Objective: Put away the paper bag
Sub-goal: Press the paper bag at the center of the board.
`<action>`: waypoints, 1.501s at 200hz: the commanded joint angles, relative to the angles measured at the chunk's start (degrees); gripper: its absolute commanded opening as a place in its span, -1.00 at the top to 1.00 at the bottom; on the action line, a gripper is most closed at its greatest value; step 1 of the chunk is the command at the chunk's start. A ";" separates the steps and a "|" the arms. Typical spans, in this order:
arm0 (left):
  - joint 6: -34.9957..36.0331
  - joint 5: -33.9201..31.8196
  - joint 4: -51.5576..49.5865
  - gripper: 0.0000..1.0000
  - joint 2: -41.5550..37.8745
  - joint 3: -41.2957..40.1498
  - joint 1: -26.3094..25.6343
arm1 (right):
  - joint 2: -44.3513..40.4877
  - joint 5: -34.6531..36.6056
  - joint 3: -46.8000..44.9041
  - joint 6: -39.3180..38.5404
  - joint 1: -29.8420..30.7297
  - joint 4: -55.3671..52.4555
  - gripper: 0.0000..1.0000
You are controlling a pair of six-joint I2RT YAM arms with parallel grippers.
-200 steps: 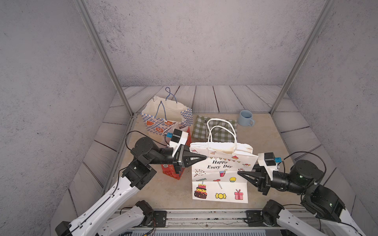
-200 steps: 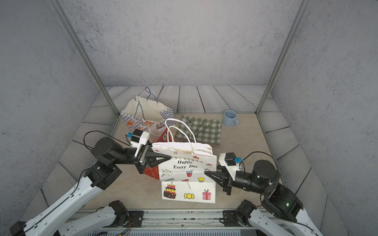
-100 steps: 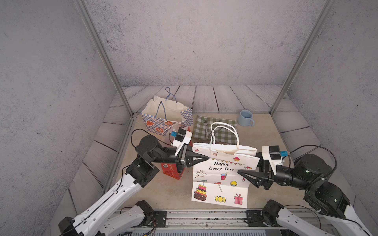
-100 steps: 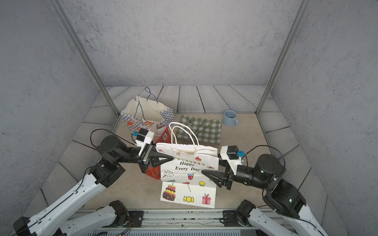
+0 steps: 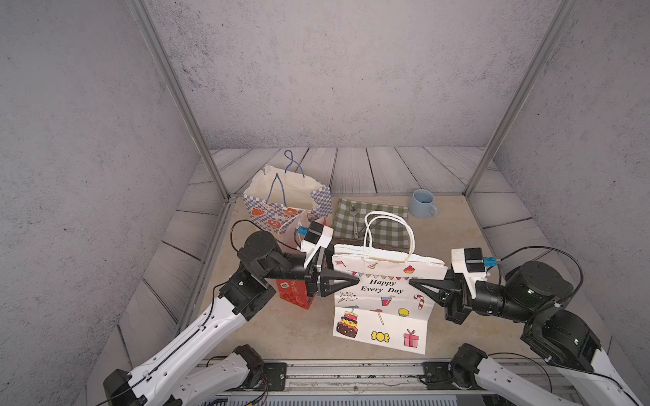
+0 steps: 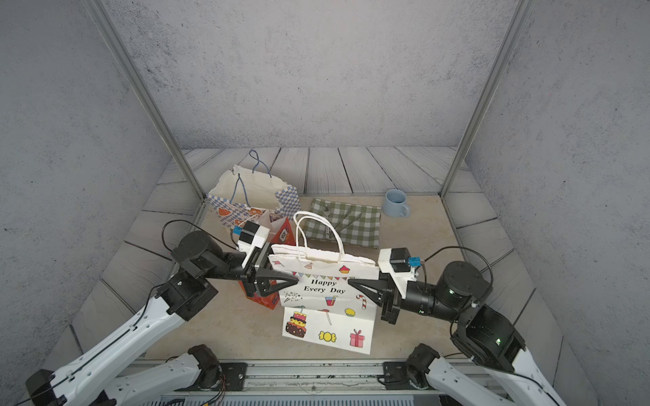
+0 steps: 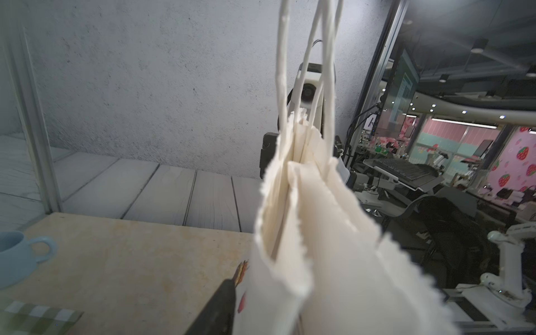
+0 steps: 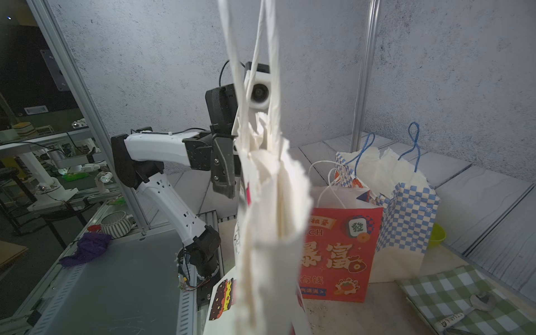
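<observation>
Both top views give me three bags, one cloth, one spoon, one mug and two arms.

Far left, the left arm comes in low from the near corner with its forearm about level. The left gripper (image 5: pixel 355 280) points right at the left edge of the white bag (image 5: pixel 383 298). In the left wrist view one finger (image 7: pixel 217 304) stands off to the side of that edge, so the jaws are parted and grip nothing. Paper hides the second finger.

Behind that arm the checked bag (image 5: pixel 281 211) stands open at the back left. The red bag (image 5: pixel 295 293) stands upright in front of it, just beside the gripper.

The white bag is held up over mid-table near the front. Its upper half is upright with handles up, and its lower half is folded forward in the air, clear of the table (image 5: pixel 281 334). Behind it lies the cloth (image 5: pixel 383 225) with the spoon (image 5: pixel 354 219) on it, and the mug (image 5: pixel 422 204) stands further right.

The right arm mirrors the left, level and pointing left. The right gripper (image 5: pixel 412 281) is closed, pinching the white bag's right edge.
</observation>
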 commanded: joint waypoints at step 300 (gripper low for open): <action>10.82 -1.89 -8.46 0.54 -3.59 -6.60 -0.05 | 0.51 10.87 1.33 10.56 0.22 5.81 1.00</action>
